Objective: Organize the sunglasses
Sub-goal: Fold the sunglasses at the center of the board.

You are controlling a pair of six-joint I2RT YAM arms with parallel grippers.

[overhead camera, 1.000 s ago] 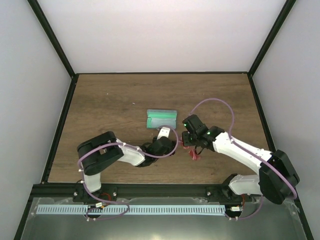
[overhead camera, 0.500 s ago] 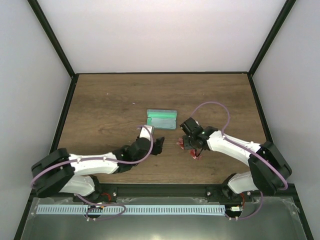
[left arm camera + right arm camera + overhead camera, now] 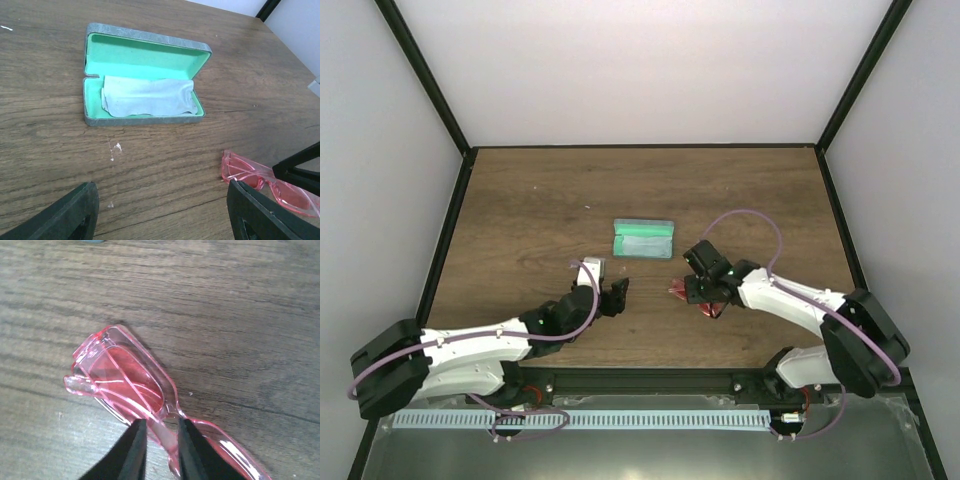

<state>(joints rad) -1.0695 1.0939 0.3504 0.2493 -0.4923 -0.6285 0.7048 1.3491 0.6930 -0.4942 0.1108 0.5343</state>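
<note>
The sunglasses [image 3: 122,372] are a folded pair with a clear pink-red frame, lying on the wooden table. My right gripper [image 3: 159,432] has its two black fingers slightly open around the frame at the bridge, one on each side. From above, the sunglasses [image 3: 712,309] show under the right gripper [image 3: 701,291]. In the left wrist view the sunglasses [image 3: 245,172] lie at the lower right. My left gripper [image 3: 162,210] stands open over bare wood, left of them, holding nothing. From above, the left gripper [image 3: 613,297] is apart from the glasses.
An open blue-grey case [image 3: 150,39] with a green lining lies beyond the grippers, a pale blue cloth [image 3: 147,95] in its lower half. From above, the case [image 3: 644,239] sits mid-table. White walls and a black frame bound the table.
My right gripper's fingers have closed in on the sunglasses' bridge. The left arm has drawn back to the left and upwards, away from the glasses.
</note>
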